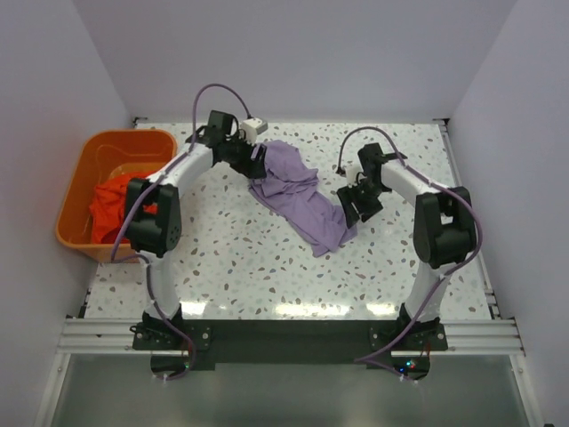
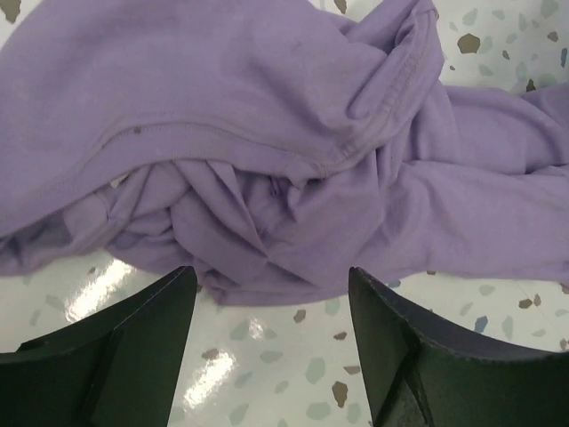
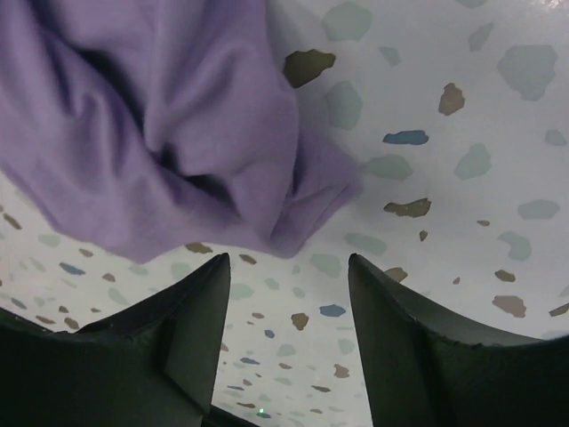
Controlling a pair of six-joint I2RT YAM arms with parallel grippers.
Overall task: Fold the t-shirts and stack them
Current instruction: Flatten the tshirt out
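speckled table (image 1: 249,258), pale walls (image 1: 293,53), lavender shirt (image 1: 298,191), left gripper (image 2: 271,285) and right gripper (image 3: 289,267) unclenched

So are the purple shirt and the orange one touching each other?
Apart. The top view shows the orange-red shirt down in the basket at the left and the purple shirt out on the table, bare tabletop between them.

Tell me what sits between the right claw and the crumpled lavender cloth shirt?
Only bare speckled tabletop; the right wrist view shows the open right claw just short of the lavender cloth shirt.
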